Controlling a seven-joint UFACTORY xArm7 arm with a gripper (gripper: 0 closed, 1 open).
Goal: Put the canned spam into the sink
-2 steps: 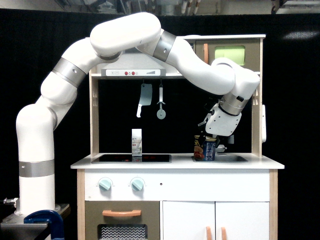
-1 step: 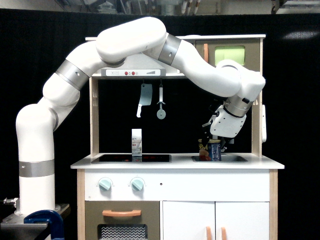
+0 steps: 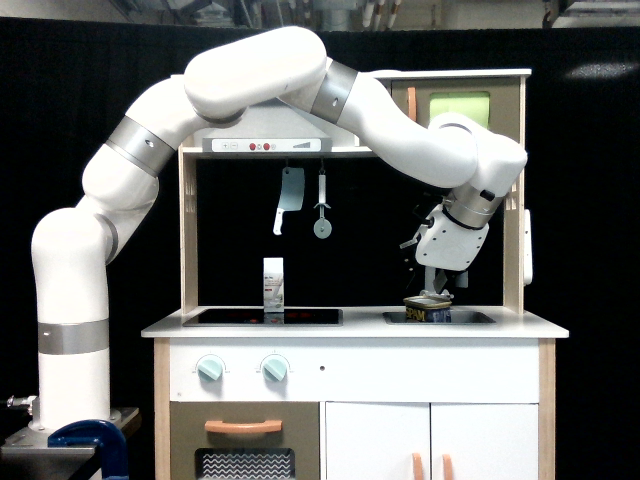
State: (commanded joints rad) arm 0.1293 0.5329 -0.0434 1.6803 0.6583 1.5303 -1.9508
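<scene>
Since the earlier frames the canned spam (image 3: 427,308) has gone from standing upright under the pincer (image 3: 435,290) to standing upright lower down in the sink (image 3: 468,317), its gold rim uppermost and only its top part showing above the basin edge. It stands at the sink's end toward the exterior view's left — sensibly inside the basin rather than on the white worktop (image 3: 555,327), so the task looks done or very nearly so. The pincer hangs just above the tin, and whether it touches it I cannot tell; its jaws are open, so the tin has been released. The faucet cannot be made out, and the basin floor is hidden by the rim. The small white carton (image 3: 273,284) stands well apart on the stovetop (image 3: 262,317) — untouched.
</scene>
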